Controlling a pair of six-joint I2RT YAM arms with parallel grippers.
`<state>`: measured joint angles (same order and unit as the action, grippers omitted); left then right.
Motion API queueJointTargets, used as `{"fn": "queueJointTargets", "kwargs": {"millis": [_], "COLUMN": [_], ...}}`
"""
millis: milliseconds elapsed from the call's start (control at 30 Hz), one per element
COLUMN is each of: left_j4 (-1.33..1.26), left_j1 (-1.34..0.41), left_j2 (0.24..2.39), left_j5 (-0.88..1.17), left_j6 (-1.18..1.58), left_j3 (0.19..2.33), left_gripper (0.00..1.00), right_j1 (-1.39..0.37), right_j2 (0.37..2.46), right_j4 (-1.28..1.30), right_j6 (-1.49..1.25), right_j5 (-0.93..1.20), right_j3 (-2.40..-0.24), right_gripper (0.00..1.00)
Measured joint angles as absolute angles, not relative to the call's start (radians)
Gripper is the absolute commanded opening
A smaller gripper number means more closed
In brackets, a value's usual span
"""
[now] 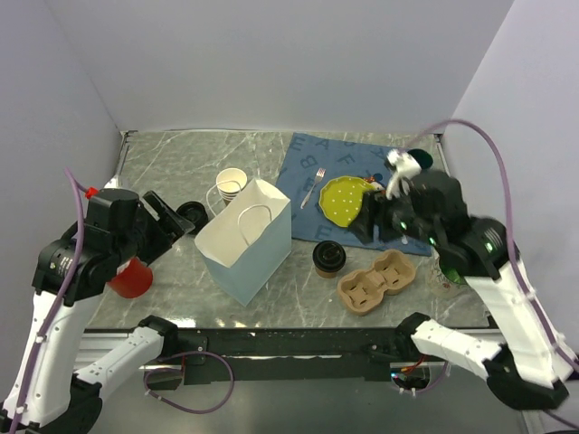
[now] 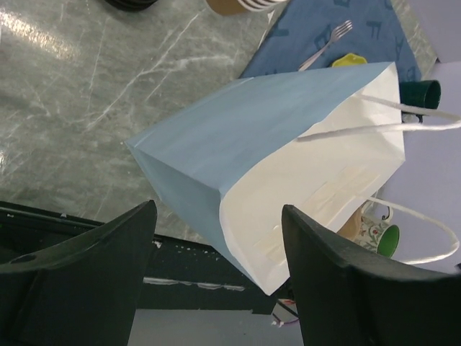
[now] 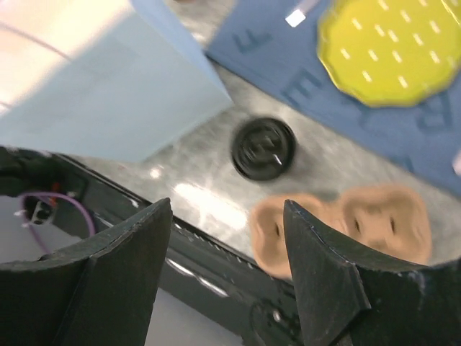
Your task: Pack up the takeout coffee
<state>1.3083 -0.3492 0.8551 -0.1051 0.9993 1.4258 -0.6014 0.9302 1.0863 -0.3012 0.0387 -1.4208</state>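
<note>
The takeout coffee (image 1: 328, 258), a brown cup under a black lid (image 3: 263, 148), stands upright on the marble between the paper bag (image 1: 244, 240) and a cardboard cup carrier (image 1: 378, 282). The bag is light blue outside and white inside, standing open with its handles up. My left gripper (image 1: 172, 219) hovers left of the bag, open and holding nothing; in the left wrist view the bag (image 2: 288, 166) lies ahead of the gripper (image 2: 216, 281). My right gripper (image 1: 366, 226) hangs open and empty above and right of the coffee, with the cup ahead of the gripper (image 3: 227, 274).
A blue mat (image 1: 308, 158) carries a yellow plate (image 1: 344, 199) and a fork (image 1: 318, 176). Stacked paper cups (image 1: 231, 185) and a loose black lid (image 1: 192, 214) sit behind the bag. A red cup (image 1: 131, 278) is at the near left. A dark green mug (image 2: 421, 90) lies at the back right, by the mat's far corner.
</note>
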Motion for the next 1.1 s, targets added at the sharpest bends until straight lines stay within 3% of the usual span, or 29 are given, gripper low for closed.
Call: {"fn": "queueJointTargets", "kwargs": {"millis": [267, 433, 600, 833, 1100], "left_j4": [1.277, 1.248, 1.189, 1.163, 1.163], "left_j1": [-0.349, -0.349, -0.349, -0.349, -0.349], "left_j2": [0.766, 0.768, 0.81, 0.871, 0.99], "left_j5": [-0.005, 0.022, 0.021, -0.027, -0.155], "left_j6": [1.012, 1.014, 1.003, 0.976, 0.919], "left_j3": [1.287, 1.245, 1.225, 1.222, 1.325], "left_gripper": [0.68, 0.64, 0.57, 0.51, 0.48], "right_j1": [-0.601, -0.601, -0.608, -0.645, -0.693], "right_j2": [1.319, 1.476, 1.557, 1.653, 1.681], "right_j4": [0.948, 0.916, 0.9, 0.902, 0.931], "right_j6": [-0.243, -0.234, -0.229, -0.238, -0.259], "right_j5": [0.191, 0.25, 0.305, 0.302, 0.265], "right_j3": [-1.728, -1.802, -1.807, -1.835, -1.836], "right_gripper": [0.71, 0.7, 0.68, 0.5, 0.45]}}
